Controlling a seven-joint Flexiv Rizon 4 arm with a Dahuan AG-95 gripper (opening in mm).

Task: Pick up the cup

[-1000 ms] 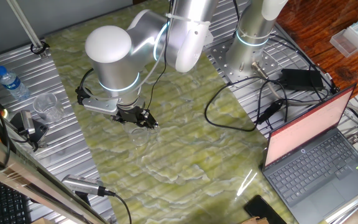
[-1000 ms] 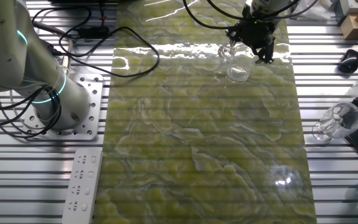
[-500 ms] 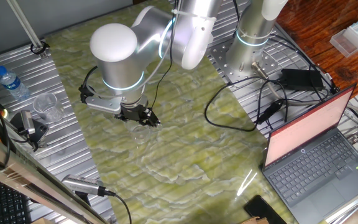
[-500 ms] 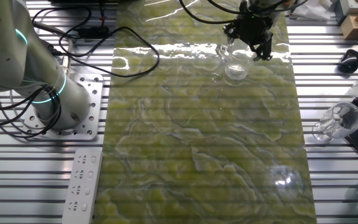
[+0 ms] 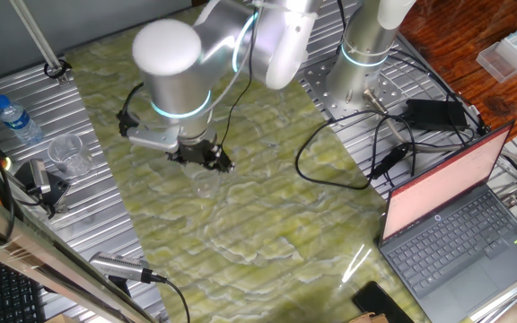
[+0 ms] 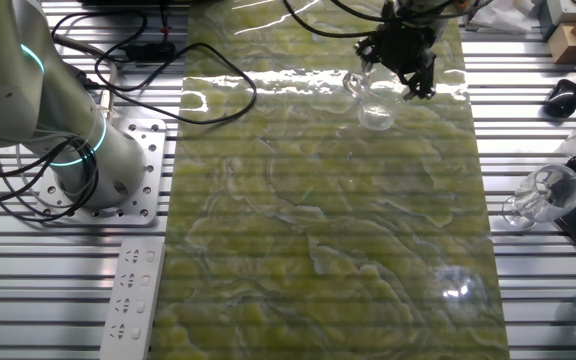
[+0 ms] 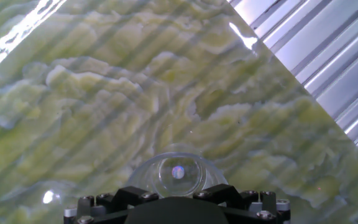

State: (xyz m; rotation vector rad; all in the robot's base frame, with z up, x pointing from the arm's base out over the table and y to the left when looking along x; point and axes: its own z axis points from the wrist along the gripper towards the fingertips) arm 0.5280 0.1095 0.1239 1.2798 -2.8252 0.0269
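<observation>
Hand view: the cup [image 7: 178, 174] sits right at the gripper's black body at bottom centre, round base and clear walls visible, green marbled mat [image 7: 135, 93] beneath. Fingertips not visible here. One fixed view: gripper [image 5: 206, 161] over the mat [image 5: 267, 224], the cup [image 5: 206, 184] faint, hanging just under the fingers; whether it touches the mat, cannot tell. Other fixed view: gripper [image 6: 398, 72] at the mat's far end, cup [image 6: 371, 105] directly below it, tilted. Jaws look closed in on the cup's rim, wide apart. Off-mat on the slatted table [image 5: 88, 224]: second clear cup [image 5: 66, 154], water bottle [image 5: 18, 119]. Laptop [image 5: 456, 215] on the other side of the mat.
</observation>
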